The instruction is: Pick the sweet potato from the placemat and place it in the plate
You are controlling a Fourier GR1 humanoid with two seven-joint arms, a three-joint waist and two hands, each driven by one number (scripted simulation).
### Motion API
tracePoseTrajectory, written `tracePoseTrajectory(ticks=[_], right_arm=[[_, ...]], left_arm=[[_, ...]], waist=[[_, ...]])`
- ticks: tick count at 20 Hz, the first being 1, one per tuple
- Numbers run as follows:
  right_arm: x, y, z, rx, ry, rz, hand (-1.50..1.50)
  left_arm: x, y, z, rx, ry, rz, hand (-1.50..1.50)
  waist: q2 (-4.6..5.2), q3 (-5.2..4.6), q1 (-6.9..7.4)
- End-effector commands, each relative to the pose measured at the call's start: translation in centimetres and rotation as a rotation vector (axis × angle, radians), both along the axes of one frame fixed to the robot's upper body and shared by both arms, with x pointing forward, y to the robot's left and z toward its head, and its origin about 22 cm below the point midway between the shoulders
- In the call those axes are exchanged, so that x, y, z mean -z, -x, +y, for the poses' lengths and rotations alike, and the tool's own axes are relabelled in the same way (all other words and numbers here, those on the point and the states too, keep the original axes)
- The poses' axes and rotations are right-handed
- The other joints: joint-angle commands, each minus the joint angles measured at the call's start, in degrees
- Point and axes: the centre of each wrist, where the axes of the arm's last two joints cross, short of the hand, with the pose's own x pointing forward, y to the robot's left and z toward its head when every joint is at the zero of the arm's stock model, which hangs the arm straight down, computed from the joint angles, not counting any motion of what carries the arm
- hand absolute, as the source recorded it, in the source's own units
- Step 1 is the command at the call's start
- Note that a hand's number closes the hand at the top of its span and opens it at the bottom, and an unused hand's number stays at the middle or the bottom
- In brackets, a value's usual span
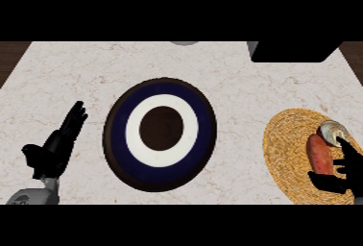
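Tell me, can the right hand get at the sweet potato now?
Probably yes: the right hand is already beside the sweet potato on the placemat, and nothing lies between them.

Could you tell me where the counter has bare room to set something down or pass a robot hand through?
Bare marble lies between the plate and the placemat, and along the far edge above the plate. A narrower strip separates the plate from the open left robot hand. The placemat is crowded: the sweet potato lies there with the right robot hand at it.
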Motion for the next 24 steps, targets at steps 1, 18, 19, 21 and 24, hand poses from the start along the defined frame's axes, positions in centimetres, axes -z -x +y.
tracePoseTrajectory(ticks=[1, 18, 19, 21, 24], right_arm=[[2.4, -0.4, 0.1, -0.061, -0.032, 0.016, 1.50], [5.2, 10.1, 9.1, -0.376, 0.112, -0.482, 1.50], [4.5, 11.3, 7.6, -0.384, 0.132, -0.497, 1.50], [3.7, 12.8, 9.5, -0.376, 0.089, -0.549, 1.50], [2.4, 15.6, 10.2, -0.417, 0.134, -0.590, 1.50]], left_arm=[[1.6, 0.0, -0.6, 0.003, -0.007, -0.007, 0.00], [0.6, 0.8, -0.3, -0.023, 0.008, -0.008, 0.00], [0.8, 0.9, 1.9, -0.034, 0.008, -0.003, 0.00], [0.7, 1.0, 1.6, -0.014, -0.011, -0.009, 0.00], [1.2, 1.5, -1.0, -0.020, -0.007, 0.008, 0.00]], waist=[[0.45, 0.57, 0.07], [-0.01, 0.58, -1.00], [0.11, 0.54, -1.16], [0.16, 0.53, -0.88], [0.10, 0.55, -0.77]])
